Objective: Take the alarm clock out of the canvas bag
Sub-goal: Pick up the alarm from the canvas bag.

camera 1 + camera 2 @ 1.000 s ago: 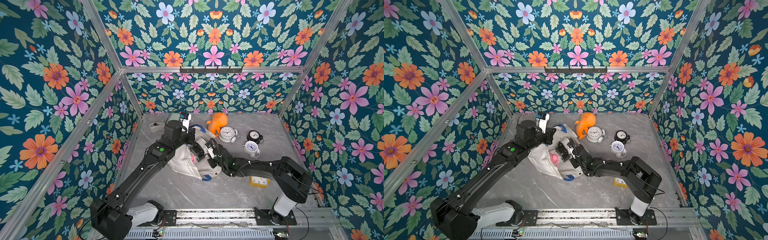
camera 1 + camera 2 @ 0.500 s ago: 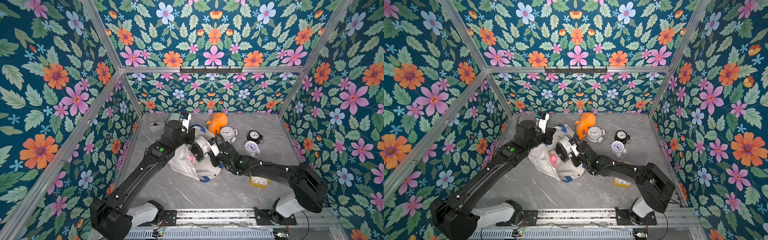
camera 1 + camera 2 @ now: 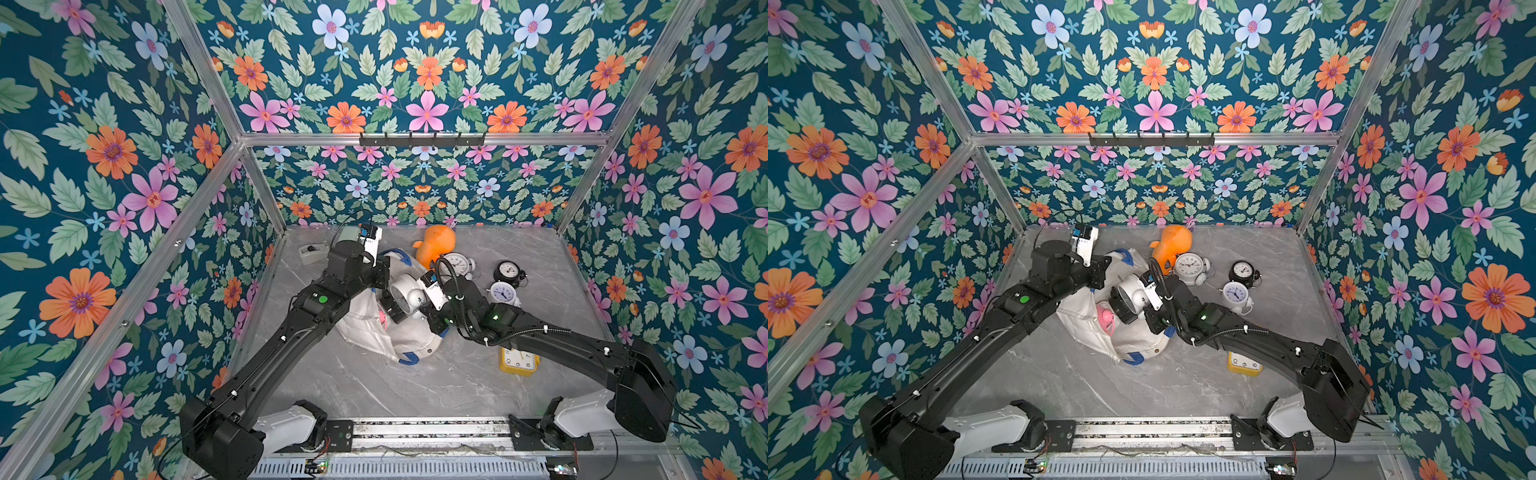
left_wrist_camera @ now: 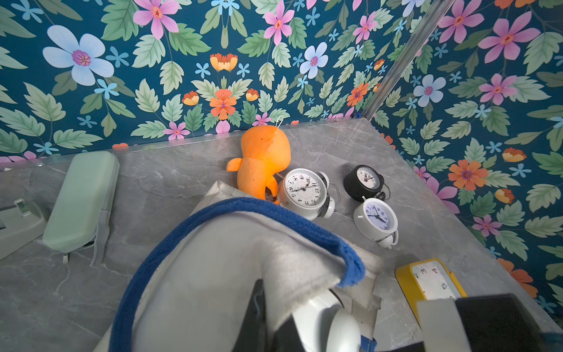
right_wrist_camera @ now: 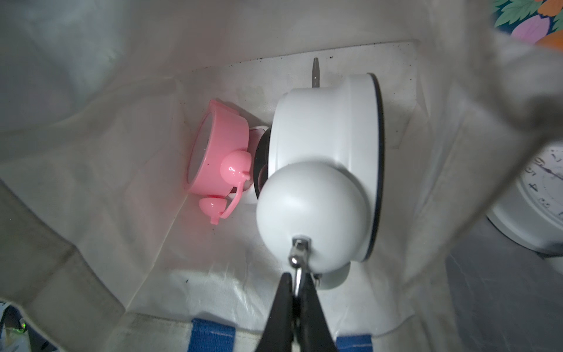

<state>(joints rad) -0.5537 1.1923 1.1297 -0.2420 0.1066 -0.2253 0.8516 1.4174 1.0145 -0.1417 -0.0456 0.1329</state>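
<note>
Both top views: mid-frame on the bench [image 3: 374, 395], the left claw [image 3: 382, 271] pinches the rim of the bag [image 3: 370, 332].
Left wrist: the bag fills the lower frame.
Right wrist: the right claw [image 5: 297, 289], bottom centre, is clamped on the handle of the white clock [image 5: 323, 146], which sits in the bag's mouth. A pink clock [image 5: 213, 152] lies left.

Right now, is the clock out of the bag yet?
Almost. Done: the right gripper grips the white alarm clock by its top loop. In hand: it hangs at the mouth of the canvas bag, whose rim the left gripper holds. Left: carry it clear.
</note>
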